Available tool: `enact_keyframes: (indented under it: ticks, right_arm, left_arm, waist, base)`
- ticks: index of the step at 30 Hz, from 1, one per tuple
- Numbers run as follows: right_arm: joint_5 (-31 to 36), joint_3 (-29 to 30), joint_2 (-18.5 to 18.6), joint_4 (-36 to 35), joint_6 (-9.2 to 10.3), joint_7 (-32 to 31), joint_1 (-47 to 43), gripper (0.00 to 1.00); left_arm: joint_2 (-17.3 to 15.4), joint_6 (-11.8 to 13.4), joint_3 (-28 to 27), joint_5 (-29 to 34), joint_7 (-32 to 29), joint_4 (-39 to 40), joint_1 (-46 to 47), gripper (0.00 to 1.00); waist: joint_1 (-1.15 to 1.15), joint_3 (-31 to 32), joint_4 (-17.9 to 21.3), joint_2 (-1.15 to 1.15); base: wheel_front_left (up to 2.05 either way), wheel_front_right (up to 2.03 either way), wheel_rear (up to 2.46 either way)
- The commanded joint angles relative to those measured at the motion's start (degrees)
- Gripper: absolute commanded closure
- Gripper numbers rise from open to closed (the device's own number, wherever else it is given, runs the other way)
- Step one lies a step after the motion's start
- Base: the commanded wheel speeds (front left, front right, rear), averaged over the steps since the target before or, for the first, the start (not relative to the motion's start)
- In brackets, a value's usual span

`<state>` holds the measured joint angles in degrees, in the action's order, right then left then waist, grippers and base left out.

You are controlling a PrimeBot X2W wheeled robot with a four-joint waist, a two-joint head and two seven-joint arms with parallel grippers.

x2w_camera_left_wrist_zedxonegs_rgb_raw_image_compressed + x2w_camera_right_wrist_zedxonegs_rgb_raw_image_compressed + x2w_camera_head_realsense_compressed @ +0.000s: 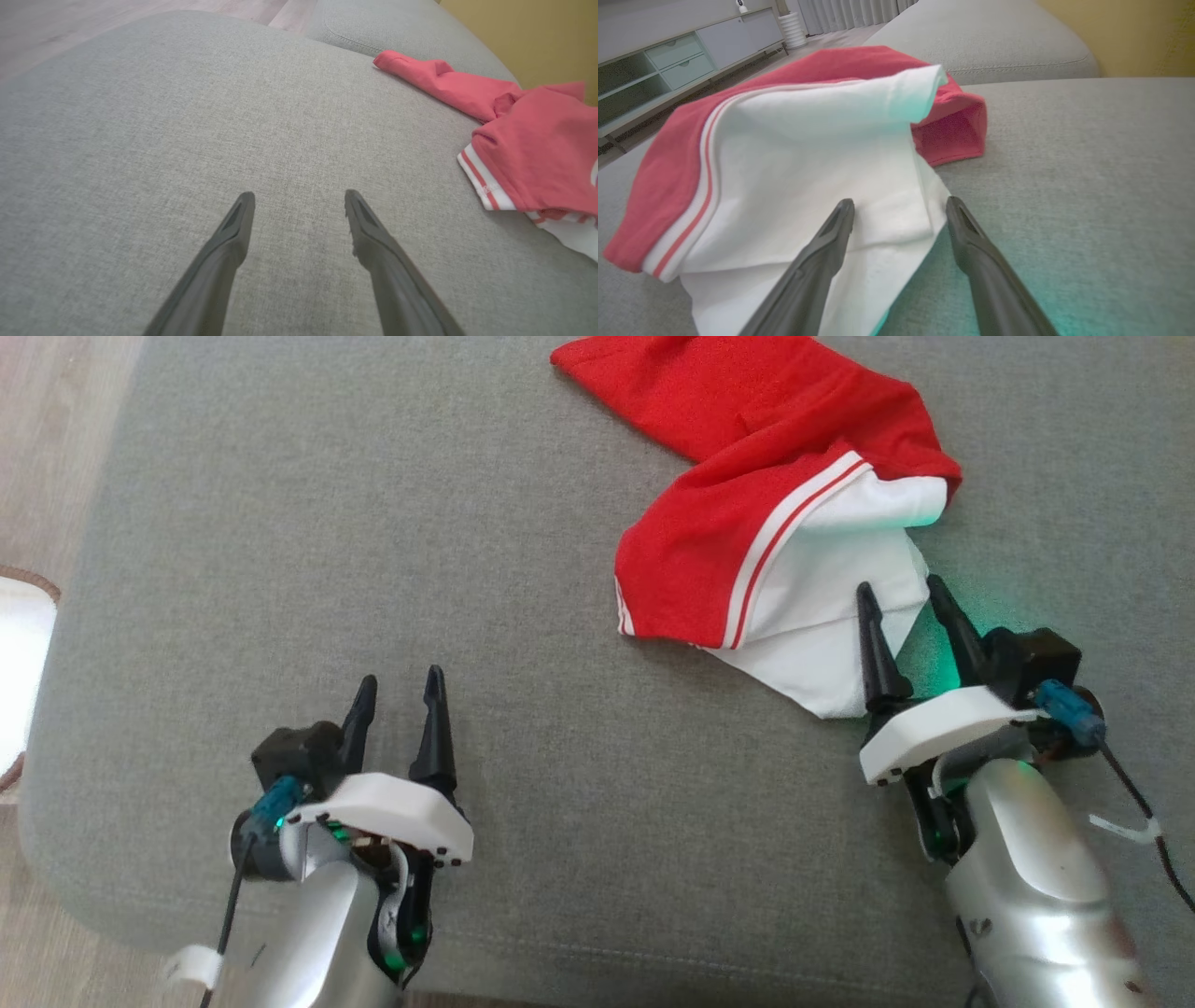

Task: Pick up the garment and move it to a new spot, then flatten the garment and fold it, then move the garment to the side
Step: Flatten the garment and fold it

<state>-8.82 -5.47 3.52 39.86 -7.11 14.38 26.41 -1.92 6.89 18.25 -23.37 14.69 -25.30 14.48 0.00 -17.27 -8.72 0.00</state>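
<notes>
My right claw (898, 584), released, straddles the white edge of the garment (738, 541) — I should drop lower and pinch both layers. Left claw (400, 675) hangs released over bare cushion (373, 523).

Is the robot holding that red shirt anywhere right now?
Nothing held: right end effector open over the shirt's white edge; left end effector open, apart.

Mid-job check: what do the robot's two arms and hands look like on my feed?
They match. The left hand and right hand each have two long, tapered black fingers on a white plate, a black side block with a blue plug and thin black cable, green lights, and a silver forearm.
</notes>
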Motion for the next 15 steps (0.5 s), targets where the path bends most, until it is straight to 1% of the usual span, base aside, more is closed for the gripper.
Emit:
enact_keyframes:
  ticks: [1, 3, 5, 6, 8, 11, 15]
  right_arm:
    - [0.3, -1.8, -0.6, -1.1, -0.37, 0.6, 1.1, 0.00]
    - [0.3, -2.0, -0.6, -0.5, -0.37, 0.6, 1.4, 0.00]
    - [0.2, -2.2, -0.6, -0.3, -0.37, 0.6, 1.7, 0.04]
    - [0.2, -2.4, -0.6, -0.3, -0.37, 0.6, 1.7, 0.11]
    - [0.0, -2.6, -0.6, -0.3, -0.37, 0.6, 1.7, 0.20]
    - [0.3, -2.9, -0.6, -0.8, -0.37, 0.6, 1.5, 0.22]
    - [0.2, -3.0, -0.6, -1.3, -0.37, 0.6, 1.0, 0.18]
  left_arm:
    - [-1.0, 0.3, -1.4, -0.3, 0.3, 1.9, 2.0, 0.00]
    - [-1.0, 0.2, -1.5, -0.2, 0.3, 2.0, 2.0, 0.00]
    - [-1.0, 0.2, -1.7, -0.1, 0.3, 2.0, 1.8, 0.00]
    - [-1.0, 0.3, -1.8, -0.1, 0.3, 2.0, 1.8, 0.00]
    - [-1.0, 0.3, -1.8, 0.0, 0.3, 1.9, 1.7, 0.00]
    - [-1.0, 0.2, -2.0, 0.1, 0.3, 2.0, 1.4, 0.00]
    - [-1.0, 0.1, -1.9, 0.2, 0.3, 2.0, 1.1, 0.00]
  waist:
    - [0.00, -0.2, -0.2, 0.00]
    - [0.00, -0.3, -0.3, 0.00]
    - [0.00, -0.3, -0.4, 0.00]
    - [0.00, -0.3, -0.3, 0.00]
    - [0.00, -0.1, -0.3, 0.00]
    - [0.00, 0.1, -0.2, 0.00]
    - [0.00, 0.6, 0.0, 0.00]
  base:
    - [0.00, 0.00, 0.00]
    - [0.00, 0.00, 0.00]
    - [0.00, 0.00, 0.00]
    - [0.00, 0.00, 0.00]
    - [0.00, 0.00, 0.00]
    - [0.00, 0.00, 0.00]
    - [0.00, 0.00, 0.00]
